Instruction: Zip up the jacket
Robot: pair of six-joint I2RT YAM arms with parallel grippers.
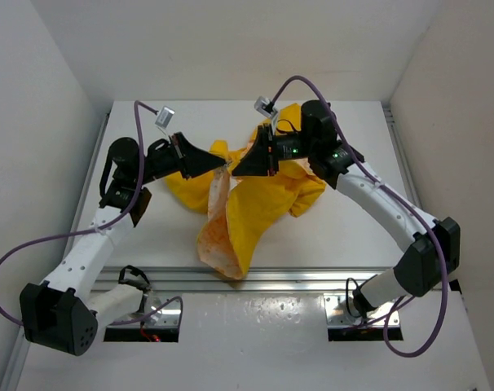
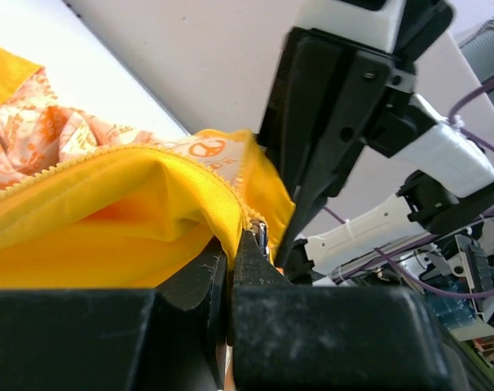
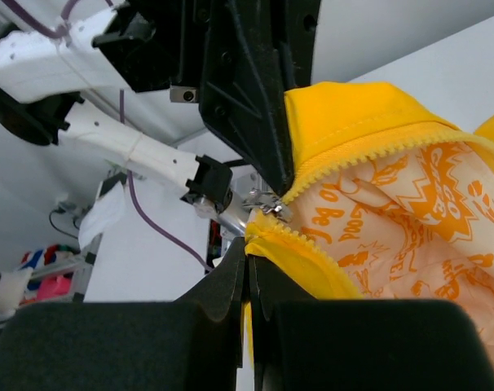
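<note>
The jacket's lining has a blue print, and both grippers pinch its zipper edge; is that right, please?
Not quite: the lining's print is orange, not blue, as the right wrist view shows. The left gripper and right gripper do pinch the jacket's zipper edge.

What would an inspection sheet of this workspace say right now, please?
Surface: white table, with the jacket lying around its middle.
Job's things: yellow jacket, bunched, unzipped, orange-printed lining showing.
Clutter: nothing seen.
Grippers: left gripper and right gripper meet nose to nose, each with its fingers shut on the jacket's zipper edge.
Cables: purple cables loop loosely along both arms.
Surroundings: plain white walls on three sides.
</note>
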